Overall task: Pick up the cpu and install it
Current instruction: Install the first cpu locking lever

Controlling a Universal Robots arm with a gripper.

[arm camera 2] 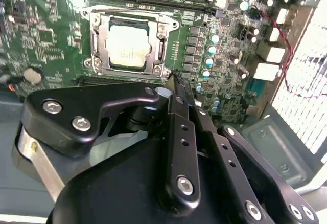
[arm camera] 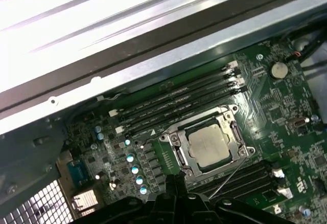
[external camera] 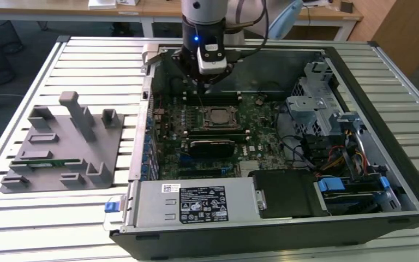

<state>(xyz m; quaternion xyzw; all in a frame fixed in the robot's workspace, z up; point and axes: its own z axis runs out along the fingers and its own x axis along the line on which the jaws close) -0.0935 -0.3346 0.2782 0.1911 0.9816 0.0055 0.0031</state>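
The cpu [external camera: 215,116] lies flat in the open metal socket frame in the middle of the green motherboard [external camera: 264,143], silver top up. Both wrist views show it seated there, in the second wrist view [arm camera 2: 127,47] and the first wrist view [arm camera: 209,143]. My gripper [external camera: 203,83] hangs inside the computer case, above the memory slots just behind the socket. Its black fingers [arm camera 2: 176,106] are pressed together with nothing between them, and their tip [arm camera: 173,179] is a short way off the socket's edge, clear of the chip.
The open computer case [external camera: 355,71] walls in the board. A drive cage [external camera: 315,103], cables and a black cover [external camera: 286,191] fill the exterior view's right. On the slatted table to the left stands a grey fixture [external camera: 71,136] holding a green memory stick [external camera: 46,162].
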